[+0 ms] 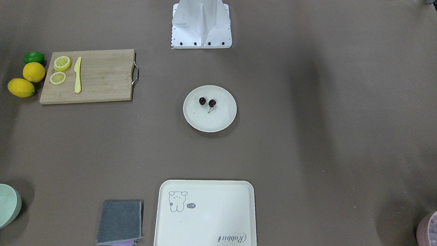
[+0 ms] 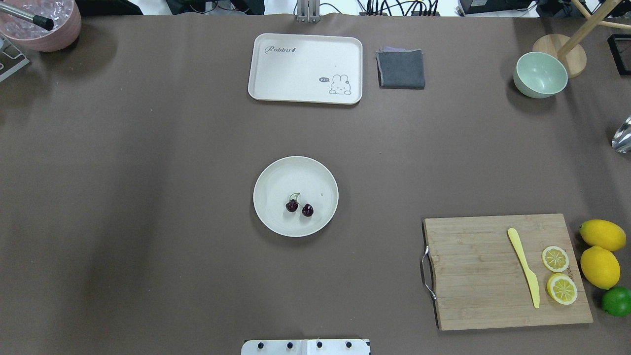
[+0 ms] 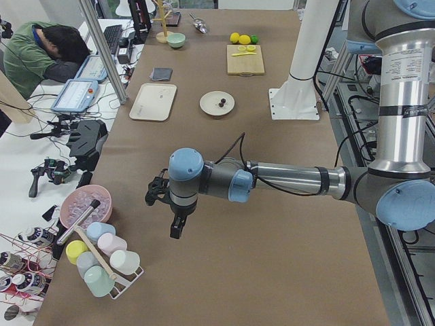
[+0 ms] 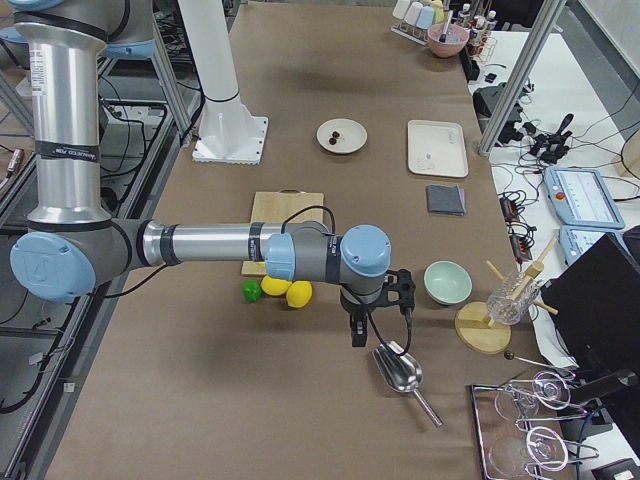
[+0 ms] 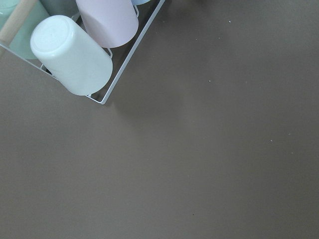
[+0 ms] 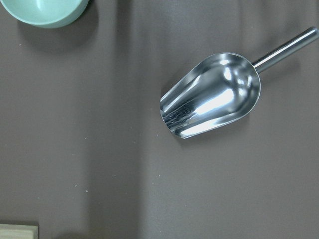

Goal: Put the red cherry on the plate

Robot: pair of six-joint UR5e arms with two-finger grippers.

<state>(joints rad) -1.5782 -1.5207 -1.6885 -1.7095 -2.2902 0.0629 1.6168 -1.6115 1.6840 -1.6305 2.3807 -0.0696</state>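
Note:
The red cherry (image 1: 207,101) (image 2: 299,207), a dark glossy pair joined by thin stems, lies inside the round off-white plate (image 1: 205,123) (image 2: 274,178) at the table's middle. Neither arm is near it. In the exterior left view my left gripper (image 3: 176,228) hangs over bare table at the left end, beside a rack of cups. In the exterior right view my right gripper (image 4: 357,331) hangs at the right end, just above a metal scoop (image 4: 400,371) (image 6: 212,94). Only these side views show the grippers, so I cannot tell if they are open or shut.
A wooden cutting board (image 2: 493,276) holds a yellow knife (image 2: 524,266) and lemon slices, with lemons (image 2: 600,251) and a lime beside it. The cream tray (image 2: 305,68), grey cloth (image 2: 401,69), green bowl (image 2: 540,75) and pink bowl (image 2: 47,29) line the far edge. A person sits at a desk (image 3: 47,47).

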